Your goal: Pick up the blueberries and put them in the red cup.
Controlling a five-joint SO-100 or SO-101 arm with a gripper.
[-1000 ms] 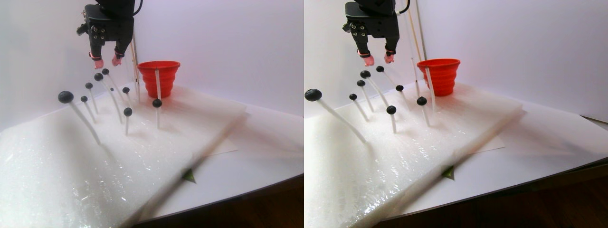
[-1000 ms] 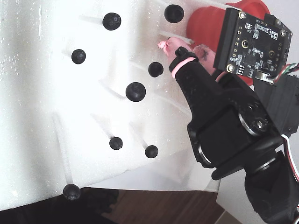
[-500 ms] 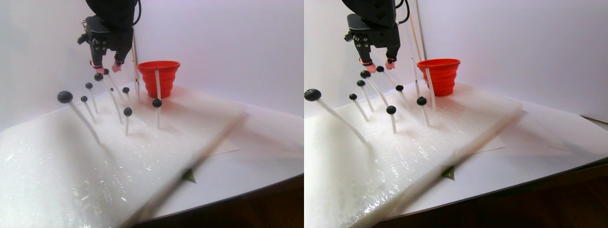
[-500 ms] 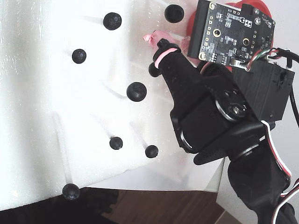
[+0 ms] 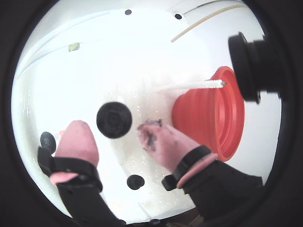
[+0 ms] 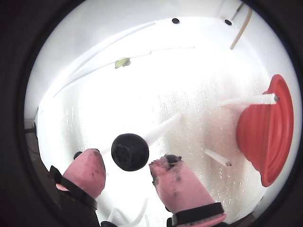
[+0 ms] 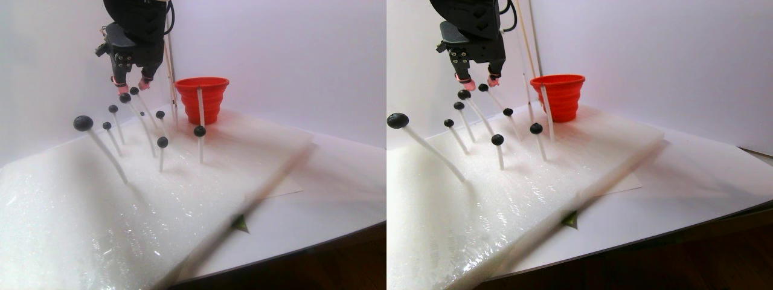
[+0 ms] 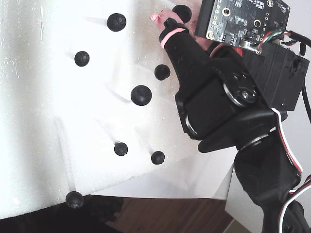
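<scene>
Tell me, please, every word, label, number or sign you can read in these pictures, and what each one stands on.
Circuit board on the arm, fixed view: tiny white markings, too small to read.
Red cup: no text visible.
Blueberries, white foam sheet: no text.
Small green mark at the foam's edge: a shape, not lettering.
Gripper, pink fingertips: dark smudges, no writing.

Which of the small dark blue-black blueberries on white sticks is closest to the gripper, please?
The blueberry framed between the open gripper's pink fingertips; the others stand lower and farther away.
</scene>
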